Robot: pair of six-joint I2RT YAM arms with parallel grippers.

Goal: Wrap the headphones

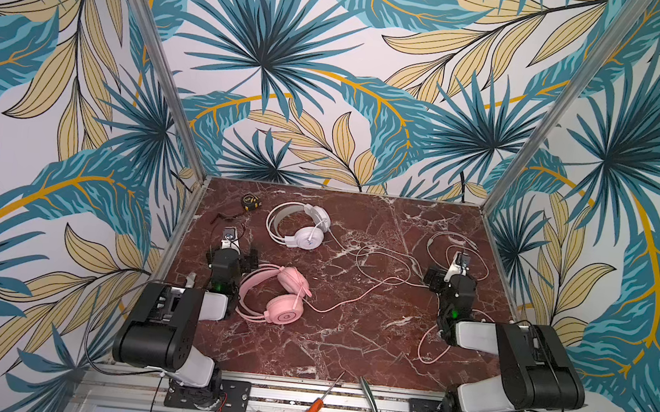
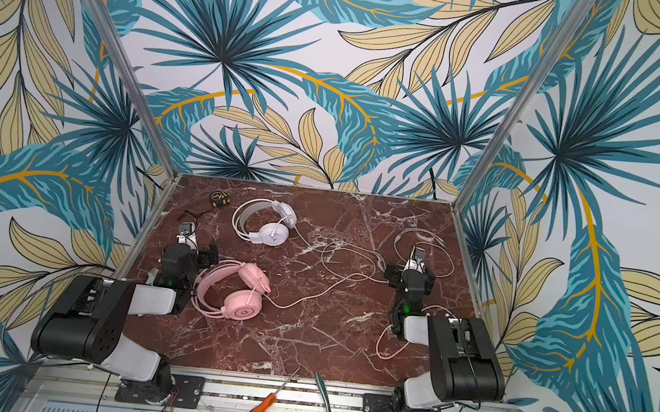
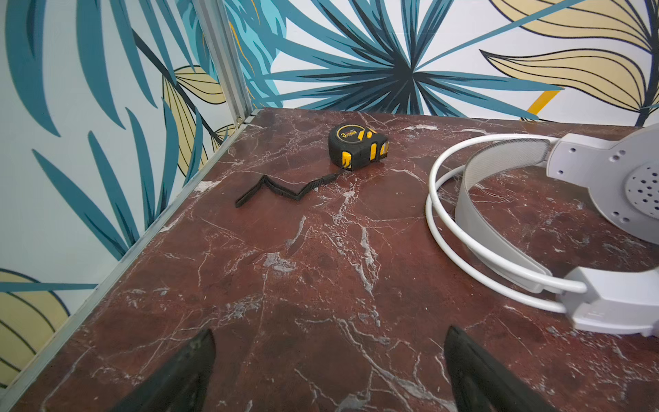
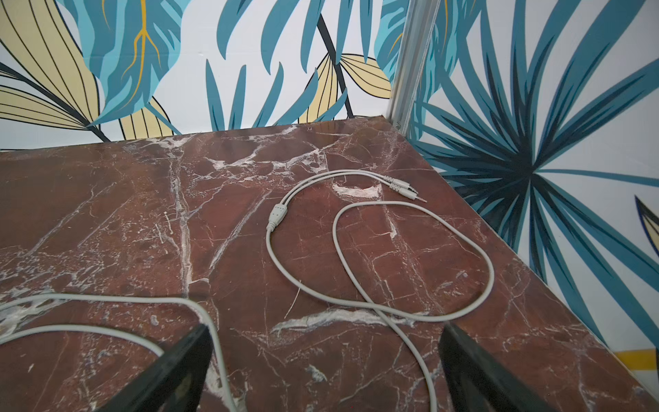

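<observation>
I see left jaws and right jaws spread wide, gripping nothing. Pink headset (image 1: 287, 308) lies near-left on the desk (image 1: 347, 342), white headset (image 1: 310, 238) farther back, cables (image 4: 493, 274) sprawled rightward.

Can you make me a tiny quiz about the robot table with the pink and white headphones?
1. True or false: the left gripper is holding the pink headphones.
2. Which lie nearer the tape measure? A: the pink headphones. B: the white headphones.
3. Fill in: the white cable ends close to the ___ gripper.
Key:
1. False: it is open and empty.
2. B.
3. Right: the plugs lie just ahead of the right gripper.
</observation>
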